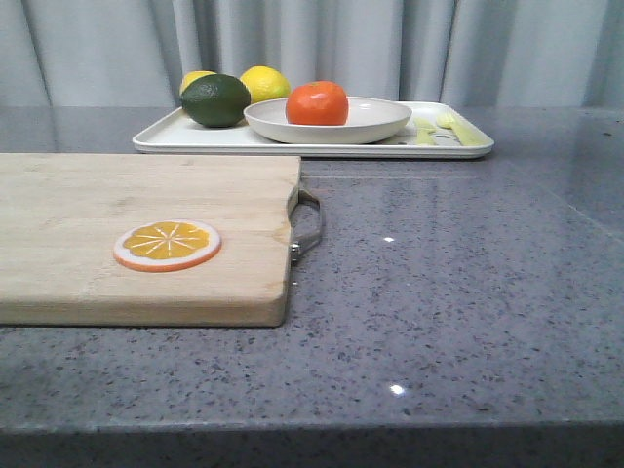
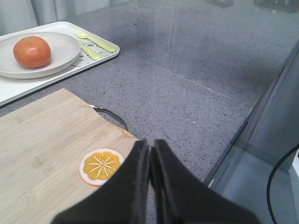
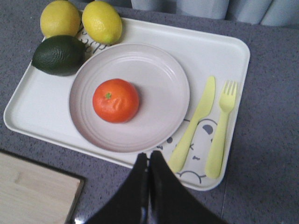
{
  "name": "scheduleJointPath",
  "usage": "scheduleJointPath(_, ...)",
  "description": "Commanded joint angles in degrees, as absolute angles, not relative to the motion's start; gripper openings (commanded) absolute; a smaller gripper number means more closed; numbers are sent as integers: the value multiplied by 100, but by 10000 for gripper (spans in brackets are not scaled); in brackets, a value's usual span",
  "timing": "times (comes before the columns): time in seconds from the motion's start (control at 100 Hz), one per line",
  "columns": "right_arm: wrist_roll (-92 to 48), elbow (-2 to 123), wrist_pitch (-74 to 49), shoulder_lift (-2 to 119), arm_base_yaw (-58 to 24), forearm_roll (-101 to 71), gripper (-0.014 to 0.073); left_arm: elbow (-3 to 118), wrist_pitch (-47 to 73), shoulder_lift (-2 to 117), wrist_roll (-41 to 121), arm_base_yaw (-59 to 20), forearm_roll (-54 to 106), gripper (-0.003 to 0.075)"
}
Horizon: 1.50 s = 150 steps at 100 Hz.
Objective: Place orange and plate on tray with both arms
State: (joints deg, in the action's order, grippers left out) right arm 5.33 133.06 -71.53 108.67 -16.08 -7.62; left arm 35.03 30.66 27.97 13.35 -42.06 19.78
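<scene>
The orange (image 1: 317,102) lies in the off-white plate (image 1: 380,125), and the plate rests on the white tray (image 1: 161,138) at the back of the table. The right wrist view shows the orange (image 3: 116,100) in the plate (image 3: 159,93) on the tray (image 3: 42,107) from above. The left wrist view shows the orange (image 2: 32,52), the plate (image 2: 65,46) and the tray (image 2: 14,91) too. My left gripper (image 2: 150,144) is shut and empty above the cutting board's corner. My right gripper (image 3: 149,156) is shut and empty above the tray's near rim. Neither gripper shows in the front view.
Two yellow lemons (image 1: 264,83) and a dark green fruit (image 1: 215,100) sit on the tray's left end. A yellow-green knife (image 3: 194,123) and fork (image 3: 220,128) lie on its right end. A wooden cutting board (image 1: 97,214) with a metal handle holds an orange slice disc (image 1: 167,244).
</scene>
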Motion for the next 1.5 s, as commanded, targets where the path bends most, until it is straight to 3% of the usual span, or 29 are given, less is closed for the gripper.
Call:
scheduleJointPath(0.0, 509, 12898, -7433, 10054, -1594, -714, -38, 3650, 2667, 2826, 1344, -4202, 2073, -20)
scheduleJointPath(0.52, 440, 7269, -4329, 6037, -1594, -697, -38, 3650, 2667, 2826, 1344, -4202, 2095, -20)
scheduleJointPath(0.71, 440, 5879, -3687, 4874, -1594, -411, -38, 3650, 2678, 2826, 1344, -4202, 2095, -20)
scheduleJointPath(1.1, 440, 4794, -3130, 3584, -1594, -275, -38, 3650, 2690, 2826, 1344, -4202, 2095, -20)
scheduleJointPath(1.49, 440, 4794, -3154, 3475, -1594, -275, -38, 3650, 2690, 2826, 1344, -4202, 2095, -20)
